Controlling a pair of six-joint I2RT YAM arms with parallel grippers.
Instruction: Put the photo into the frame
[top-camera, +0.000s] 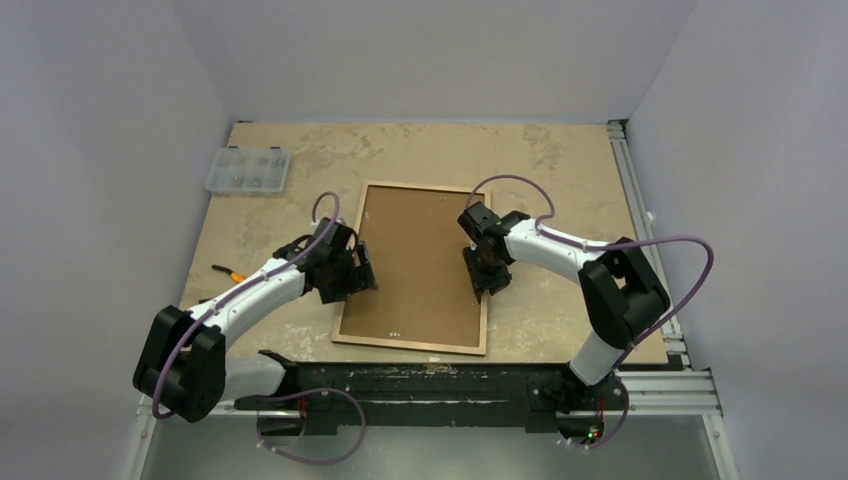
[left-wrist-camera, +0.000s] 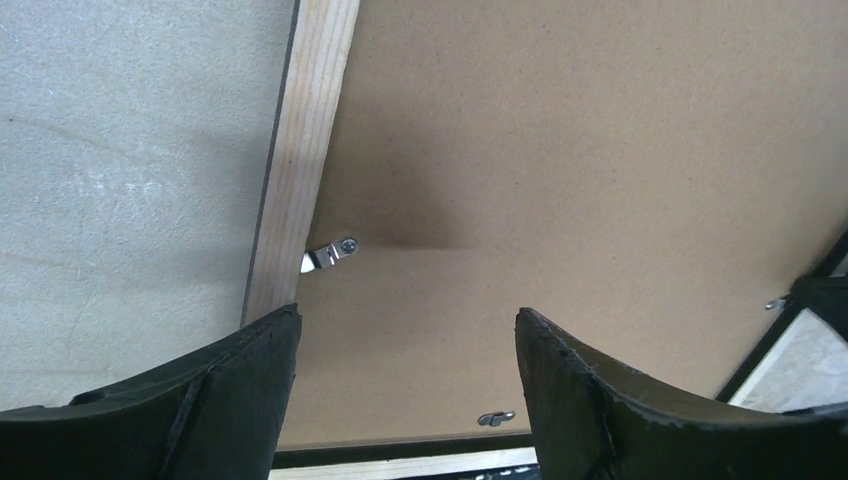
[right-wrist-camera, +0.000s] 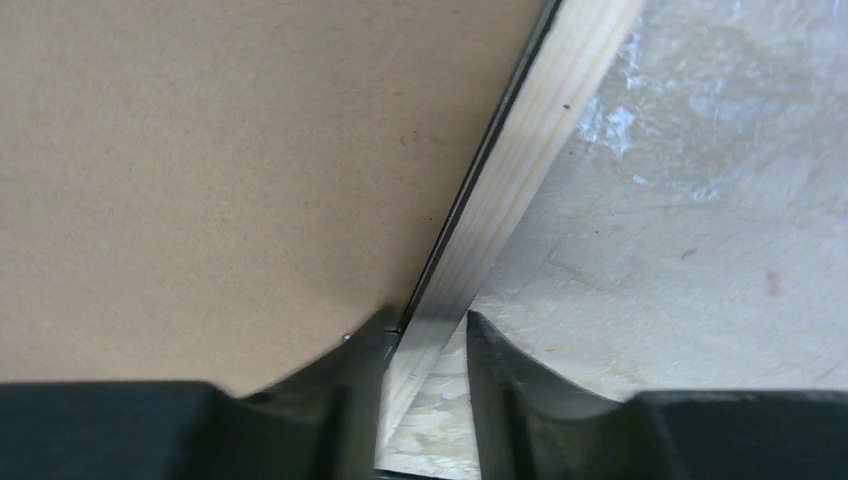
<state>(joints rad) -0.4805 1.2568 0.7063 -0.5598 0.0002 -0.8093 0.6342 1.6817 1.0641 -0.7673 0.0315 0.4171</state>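
The frame (top-camera: 412, 346) lies face down in the middle of the table, its tan wood back up. The plain brown backing board (top-camera: 420, 255) sits inside it. The photo is hidden. My left gripper (top-camera: 362, 275) hovers open over the frame's left side. In the left wrist view it (left-wrist-camera: 408, 315) is above the board (left-wrist-camera: 600, 150), beside the wood rail (left-wrist-camera: 305, 150) and a metal clip (left-wrist-camera: 330, 253). My right gripper (top-camera: 490, 280) is at the frame's right edge. In the right wrist view its jaws (right-wrist-camera: 428, 320) stand narrowly apart astride the rail (right-wrist-camera: 530, 170), one fingertip (right-wrist-camera: 375, 335) on the board's edge.
A clear plastic parts box (top-camera: 247, 169) stands at the back left. A small orange-handled tool (top-camera: 228, 273) lies left of my left arm. An aluminium rail (top-camera: 640, 200) runs along the table's right edge. Grey walls close in three sides.
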